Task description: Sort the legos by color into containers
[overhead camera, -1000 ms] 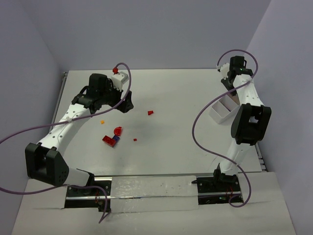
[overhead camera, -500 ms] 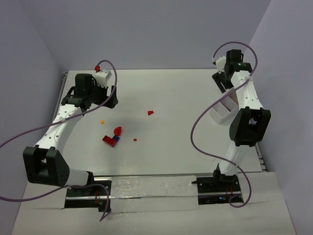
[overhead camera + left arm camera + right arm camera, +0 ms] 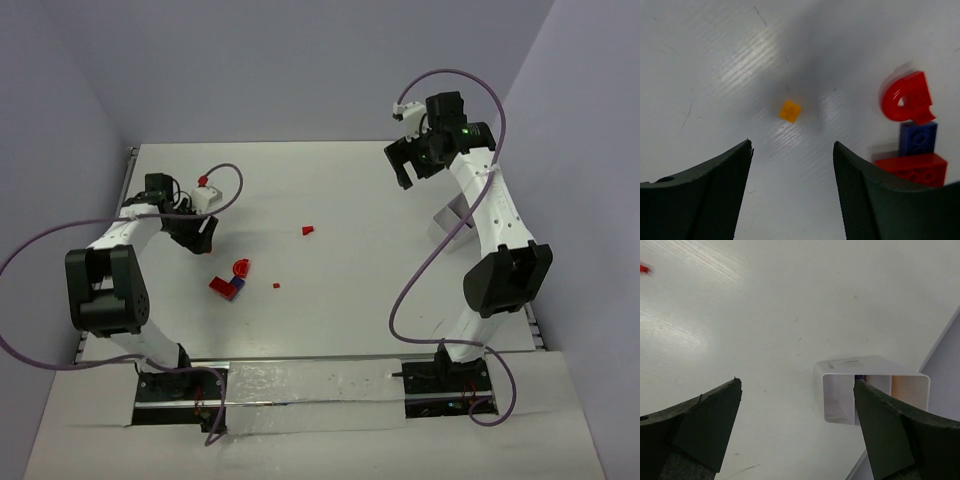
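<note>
A tiny orange lego [image 3: 790,111] lies on the table just ahead of my left gripper [image 3: 791,143], whose jaws stand apart with nothing between them. To its right is a cluster: a red curved lego [image 3: 905,97], a blue-purple brick [image 3: 918,137] and a red brick [image 3: 912,167]. From above, the left gripper [image 3: 197,238] hangs just up-left of that cluster [image 3: 230,280]. Two small red legos [image 3: 308,231] [image 3: 276,285] lie mid-table. My right gripper [image 3: 796,381] is open and empty. It hovers left of the white containers [image 3: 840,367], which stand close together at the table's right edge.
In the top view the right arm [image 3: 485,200] partly hides the containers [image 3: 450,215]. One small red piece [image 3: 644,268] shows at the right wrist view's upper left edge. Purple cables loop around both arms. Grey-violet walls close the table at the back and sides.
The left arm swung left and down towards the orange lego, its jaws narrowing. The right gripper left the containers, moved left and opened wide.
</note>
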Controlling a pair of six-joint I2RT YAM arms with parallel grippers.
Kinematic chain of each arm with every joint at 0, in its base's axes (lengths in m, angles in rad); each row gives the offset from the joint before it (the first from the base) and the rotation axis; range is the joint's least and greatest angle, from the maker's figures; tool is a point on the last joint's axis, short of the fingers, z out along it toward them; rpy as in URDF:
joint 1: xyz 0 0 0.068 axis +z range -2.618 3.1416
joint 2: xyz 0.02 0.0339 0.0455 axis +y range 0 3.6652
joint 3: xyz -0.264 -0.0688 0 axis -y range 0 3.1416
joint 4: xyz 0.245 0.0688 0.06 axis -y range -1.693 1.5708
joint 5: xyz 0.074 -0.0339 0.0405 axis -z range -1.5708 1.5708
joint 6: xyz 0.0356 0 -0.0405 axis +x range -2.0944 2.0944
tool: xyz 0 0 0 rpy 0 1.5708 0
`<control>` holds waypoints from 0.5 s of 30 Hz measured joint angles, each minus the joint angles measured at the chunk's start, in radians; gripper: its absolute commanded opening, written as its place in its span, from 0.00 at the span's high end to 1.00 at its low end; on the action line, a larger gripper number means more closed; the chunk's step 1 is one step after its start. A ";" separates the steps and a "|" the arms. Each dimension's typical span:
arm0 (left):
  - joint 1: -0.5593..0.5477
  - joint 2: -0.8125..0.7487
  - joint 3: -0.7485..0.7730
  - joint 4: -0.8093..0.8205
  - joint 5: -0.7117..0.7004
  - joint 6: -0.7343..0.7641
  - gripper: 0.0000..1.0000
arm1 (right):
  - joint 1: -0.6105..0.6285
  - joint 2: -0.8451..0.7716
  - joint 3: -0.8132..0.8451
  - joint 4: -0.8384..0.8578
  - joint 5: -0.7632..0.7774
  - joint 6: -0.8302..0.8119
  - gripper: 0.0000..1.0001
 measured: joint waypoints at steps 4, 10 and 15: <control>0.014 0.046 0.000 -0.017 0.025 0.138 0.40 | 0.006 -0.021 -0.021 0.001 -0.023 0.027 0.00; 0.023 0.122 0.059 -0.060 0.111 0.322 0.42 | 0.006 -0.022 -0.041 -0.008 -0.025 0.041 0.00; 0.030 0.200 0.104 -0.080 0.147 0.406 0.46 | 0.006 -0.022 -0.043 -0.008 -0.023 0.041 0.00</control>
